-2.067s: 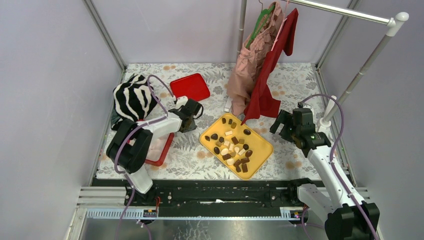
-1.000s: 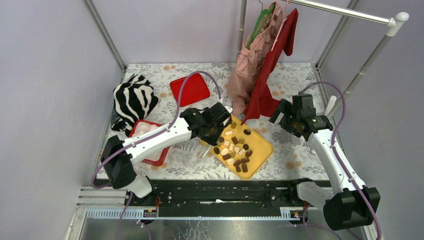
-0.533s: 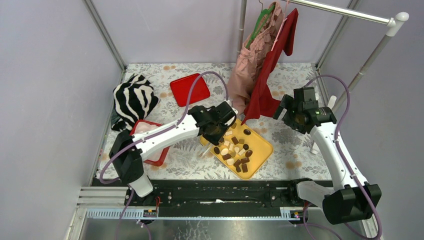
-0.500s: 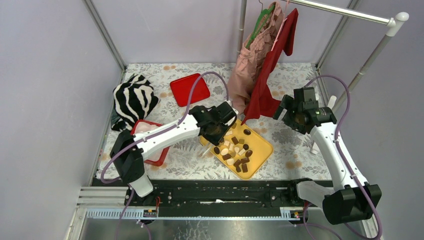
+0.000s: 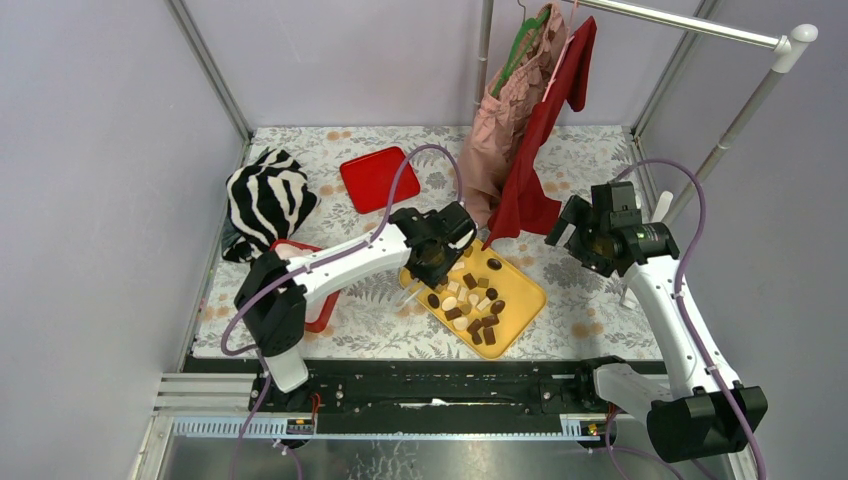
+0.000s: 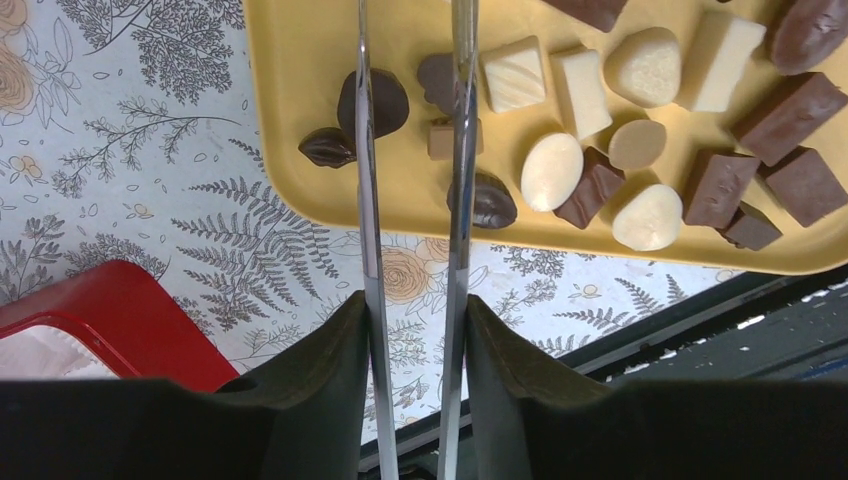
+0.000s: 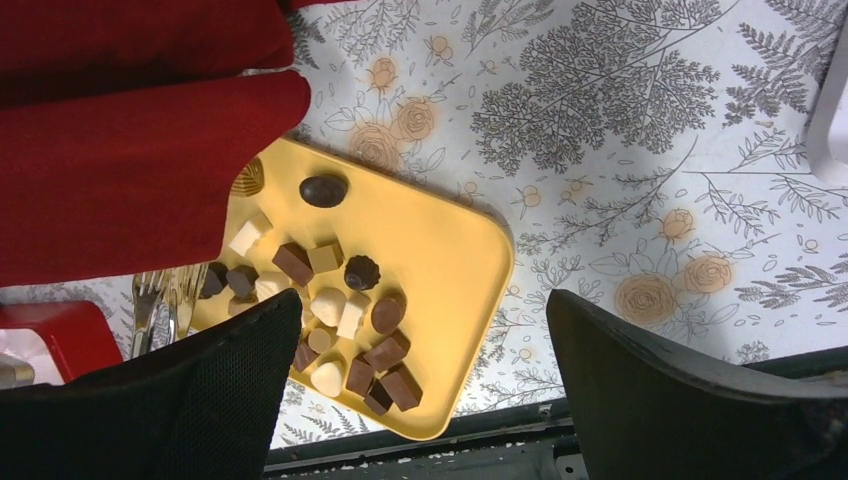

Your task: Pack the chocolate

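Your left hand (image 6: pixel 411 60) reaches over the left edge of the yellow tray (image 7: pixel 450 255), its two thin fingers (image 6: pixel 366 200) parted and parallel, gripping nothing. A small tan cube (image 6: pixel 441 139) lies on the tray in the gap between them, close against one finger, and a dark rounded piece (image 6: pixel 385 100) sits half behind the other. All the chocolate (image 5: pixel 470 297) you can see is on that tray: dark brown, tan and cream pieces bunched toward its near half, with a few dark ones apart at the far end. The red box (image 6: pixel 110 320) stands on the desk (image 5: pixel 375 300) left of the tray, partly under your left arm, with pale paper showing inside. Your right hand (image 7: pixel 420 310) hangs high above the desk, off to the right of the tray, its broad black fingers spread wide and empty. A red garment (image 7: pixel 140 150) hangs in front of the tray's far corner
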Available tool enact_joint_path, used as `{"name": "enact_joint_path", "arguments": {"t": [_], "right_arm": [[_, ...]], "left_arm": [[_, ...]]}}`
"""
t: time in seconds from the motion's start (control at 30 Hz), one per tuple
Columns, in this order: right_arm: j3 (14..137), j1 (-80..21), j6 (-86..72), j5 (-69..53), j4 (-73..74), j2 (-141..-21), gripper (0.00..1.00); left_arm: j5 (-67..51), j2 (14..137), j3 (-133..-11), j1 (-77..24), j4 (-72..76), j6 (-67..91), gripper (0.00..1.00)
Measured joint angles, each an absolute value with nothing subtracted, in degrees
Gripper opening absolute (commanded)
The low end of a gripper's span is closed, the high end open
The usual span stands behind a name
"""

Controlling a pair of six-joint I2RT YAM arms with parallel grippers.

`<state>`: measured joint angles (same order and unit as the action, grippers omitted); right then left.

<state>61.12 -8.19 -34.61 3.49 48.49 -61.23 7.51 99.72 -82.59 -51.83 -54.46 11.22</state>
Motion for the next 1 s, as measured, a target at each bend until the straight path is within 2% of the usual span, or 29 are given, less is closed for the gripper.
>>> {"name": "enact_joint_path", "arguments": {"t": [1.0], "right_arm": [[61.5,-8.2,-32.3,4.2,51.3,-66.8,1.00]], "left_arm": [[4.9,104.9,-83.9,-51.6,-54.7,8.2,0.51]]}}
